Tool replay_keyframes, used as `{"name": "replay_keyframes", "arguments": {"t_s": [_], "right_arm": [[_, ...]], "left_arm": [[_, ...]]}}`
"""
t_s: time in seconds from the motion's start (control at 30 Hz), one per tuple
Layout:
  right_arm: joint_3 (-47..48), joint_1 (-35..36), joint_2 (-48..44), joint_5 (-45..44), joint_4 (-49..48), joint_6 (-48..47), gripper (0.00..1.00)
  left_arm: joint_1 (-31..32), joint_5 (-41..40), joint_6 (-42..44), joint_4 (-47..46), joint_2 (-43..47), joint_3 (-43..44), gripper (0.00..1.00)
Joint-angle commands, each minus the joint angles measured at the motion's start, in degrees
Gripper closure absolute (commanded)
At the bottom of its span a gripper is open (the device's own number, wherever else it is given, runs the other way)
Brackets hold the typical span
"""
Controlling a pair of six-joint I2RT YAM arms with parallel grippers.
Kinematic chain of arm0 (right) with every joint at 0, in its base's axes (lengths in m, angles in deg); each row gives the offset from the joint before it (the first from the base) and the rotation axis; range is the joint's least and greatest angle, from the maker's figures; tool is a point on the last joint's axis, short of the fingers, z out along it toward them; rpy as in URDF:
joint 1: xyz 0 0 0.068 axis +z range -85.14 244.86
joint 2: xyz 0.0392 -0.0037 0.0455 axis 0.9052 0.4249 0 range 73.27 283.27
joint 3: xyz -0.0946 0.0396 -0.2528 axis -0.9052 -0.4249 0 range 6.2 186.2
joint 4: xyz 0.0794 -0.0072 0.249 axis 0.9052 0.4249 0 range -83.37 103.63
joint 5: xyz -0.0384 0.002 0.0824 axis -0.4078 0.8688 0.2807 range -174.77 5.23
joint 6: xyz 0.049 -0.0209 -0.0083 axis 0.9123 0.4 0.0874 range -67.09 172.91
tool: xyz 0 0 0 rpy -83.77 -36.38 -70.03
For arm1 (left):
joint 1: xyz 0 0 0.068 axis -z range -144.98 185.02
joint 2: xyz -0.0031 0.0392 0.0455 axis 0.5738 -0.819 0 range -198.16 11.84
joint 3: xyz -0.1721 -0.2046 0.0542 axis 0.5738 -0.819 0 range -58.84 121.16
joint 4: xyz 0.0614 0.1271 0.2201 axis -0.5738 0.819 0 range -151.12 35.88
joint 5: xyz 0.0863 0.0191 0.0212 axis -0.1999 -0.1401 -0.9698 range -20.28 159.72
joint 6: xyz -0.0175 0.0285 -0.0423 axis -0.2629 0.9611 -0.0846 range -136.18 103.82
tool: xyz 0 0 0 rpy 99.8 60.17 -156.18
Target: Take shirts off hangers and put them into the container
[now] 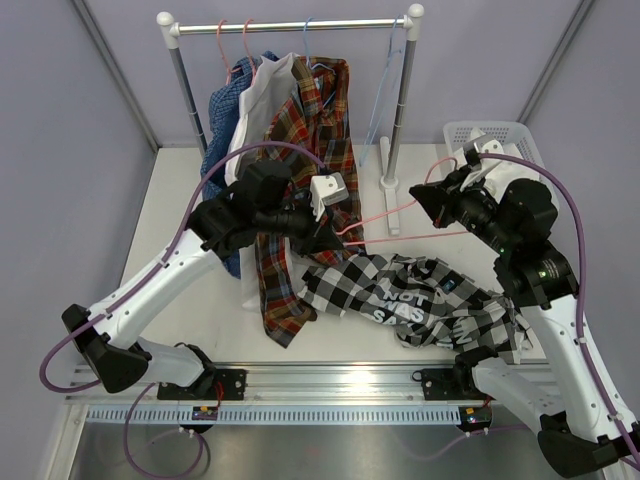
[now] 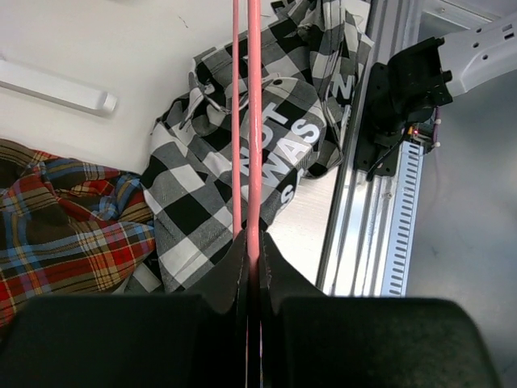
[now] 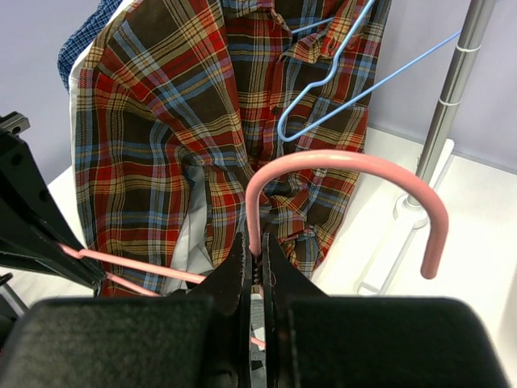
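Left wrist shows left jaws clamping the pink hanger (image 2: pixel 254 121); right jaws grip its hook (image 3: pixel 347 159).

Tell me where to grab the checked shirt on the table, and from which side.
Pinch a raised fold of the checked shirt, coming straight down from above. It lies crumpled and spread on the table, so nothing offers an edge to slide under, only ridges. The left gripper and right gripper are shut on the pink hanger; free one first.

Left arm extended forward and inward; left tool (image 1: pixel 331 231) jaws clamped tight on pink hanger (image 3: pixel 347 159). Right arm elbow raised, right tool (image 1: pixel 418 196) pointing left, clamping the same hanger.
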Motion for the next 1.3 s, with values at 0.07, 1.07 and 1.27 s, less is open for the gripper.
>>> {"name": "replay_keyframes", "arguments": {"t_s": [0.07, 1.07, 1.27], "right_arm": [[0.6, 0.2, -0.9, 1.4, -2.6, 0.1, 1.0], [11.4, 0.2, -8.4, 13.4, 20.6, -2.6, 0.01], [12.2, 0.2, -10.6, 10.6, 20.5, -3.0, 0.01]], "left_arm": [[0.3, -0.4, 0.4, -0.6, 1.2, 0.2, 1.0], [0.3, -11.9, -3.6, -0.8, 7.1, 0.2, 1.0], [0.3, -17.7, -3.1, -1.0, 9.9, 4.4, 1.0]]}}
